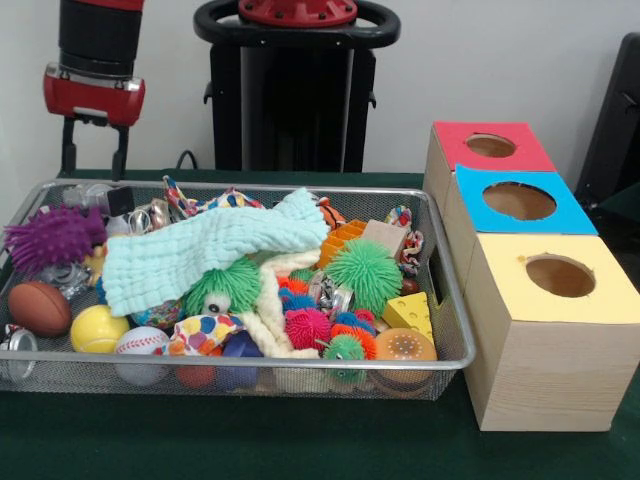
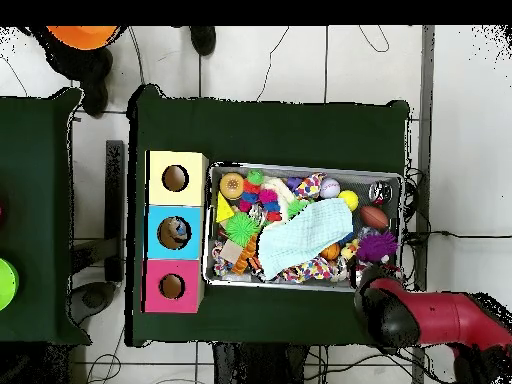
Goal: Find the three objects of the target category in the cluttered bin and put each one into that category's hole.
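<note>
A wire bin (image 1: 270, 187) holds a pile of toys. A mint cloth (image 1: 210, 250) lies over the middle. Around it are a purple spiky toy (image 1: 50, 235), a brown football (image 1: 38, 307), a yellow ball (image 1: 97, 328), a baseball (image 1: 140, 345), green spiky balls (image 1: 363, 272), a cheese wedge (image 1: 410, 312) and a burger toy (image 1: 403, 348). Beside the bin stand a red box (image 1: 455, 140), a blue box (image 1: 570, 215) and a yellow box (image 1: 540, 350), each with a round hole on top. My gripper (image 1: 94, 172) hangs open and empty above the bin's corner by the purple toy; the overhead view shows the gripper (image 2: 378, 292) there too.
The green tablecloth (image 1: 300, 440) runs a short way past the bin and boxes. Some of the toys are hidden under the cloth. In the overhead view a second green table (image 2: 35, 200) stands apart on the boxes' side, and cables lie on the floor (image 2: 300, 60).
</note>
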You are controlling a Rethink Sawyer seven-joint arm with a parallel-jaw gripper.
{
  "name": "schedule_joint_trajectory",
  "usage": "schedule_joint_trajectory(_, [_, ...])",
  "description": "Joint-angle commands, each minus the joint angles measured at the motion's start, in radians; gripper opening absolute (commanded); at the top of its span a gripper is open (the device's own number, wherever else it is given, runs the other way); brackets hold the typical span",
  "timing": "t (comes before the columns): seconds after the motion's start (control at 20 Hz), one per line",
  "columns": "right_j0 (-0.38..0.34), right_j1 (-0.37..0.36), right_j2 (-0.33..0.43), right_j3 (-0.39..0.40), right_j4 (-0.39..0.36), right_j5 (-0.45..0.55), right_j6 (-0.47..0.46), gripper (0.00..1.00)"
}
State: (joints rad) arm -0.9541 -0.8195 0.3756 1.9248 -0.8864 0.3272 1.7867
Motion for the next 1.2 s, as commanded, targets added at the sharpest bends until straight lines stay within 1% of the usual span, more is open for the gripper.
schedule_joint_trajectory(0.05, [-0.044, 0.050, 0.158, -0.102, -0.045, 0.032, -0.224, 1.00])
schedule_joint_trajectory(0.2, [-0.084, 0.052, 0.216, -0.087, -0.037, 0.006, -0.228, 1.00])
schedule_joint_trajectory(0.35, [-0.111, 0.057, 0.257, -0.077, -0.038, -0.014, -0.212, 1.00])
schedule_joint_trajectory(0.55, [-0.124, 0.059, 0.281, -0.080, -0.055, -0.033, -0.183, 1.00])
schedule_joint_trajectory(0.75, [-0.125, 0.088, 0.269, -0.091, -0.102, -0.074, -0.146, 1.00])
schedule_joint_trajectory(0.95, [-0.119, 0.148, 0.239, -0.125, -0.155, -0.119, -0.114, 1.00])
schedule_joint_trajectory(1.1, [-0.114, 0.209, 0.211, -0.168, -0.202, -0.166, -0.087, 1.00])
schedule_joint_trajectory(1.2, [-0.124, 0.236, 0.219, -0.185, -0.220, -0.181, -0.087, 1.00])
